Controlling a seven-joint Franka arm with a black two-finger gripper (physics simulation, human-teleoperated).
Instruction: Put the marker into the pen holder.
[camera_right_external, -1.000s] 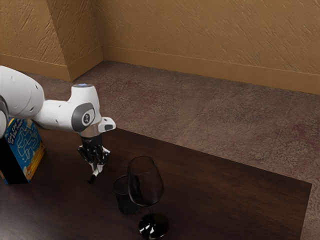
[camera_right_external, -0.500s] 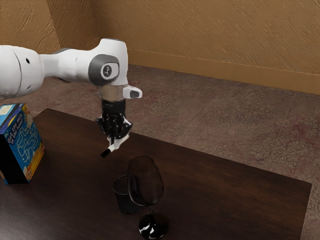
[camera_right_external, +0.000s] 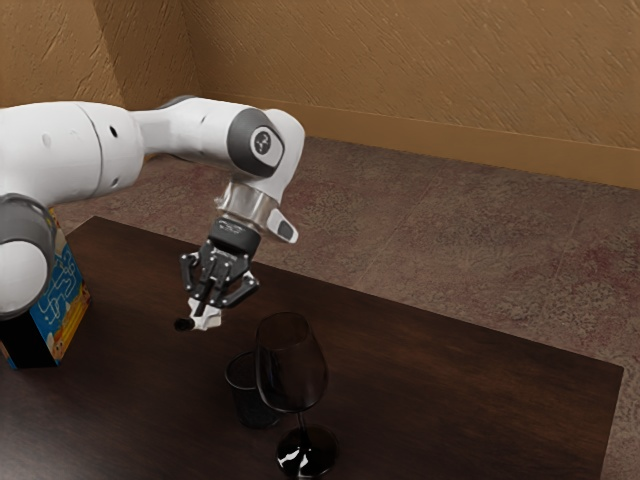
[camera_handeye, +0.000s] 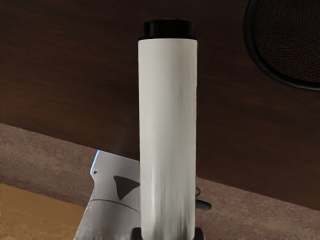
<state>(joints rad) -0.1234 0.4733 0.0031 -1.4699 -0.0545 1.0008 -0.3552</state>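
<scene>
My claw (camera_right_external: 207, 309) is clamped on the white marker (camera_handeye: 167, 125), one finger on each side of its barrel. I hold it above the dark table (camera_right_external: 480, 385), outside the pen holder (camera_right_external: 250, 398) (a black mesh cup, its mouth open). The wine glass (camera_right_external: 307, 455) stands just beside that cup.

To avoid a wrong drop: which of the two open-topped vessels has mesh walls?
The pen holder: short, black, without a stem. The wine glass is smooth and see-through, and stands on a stem.
</scene>
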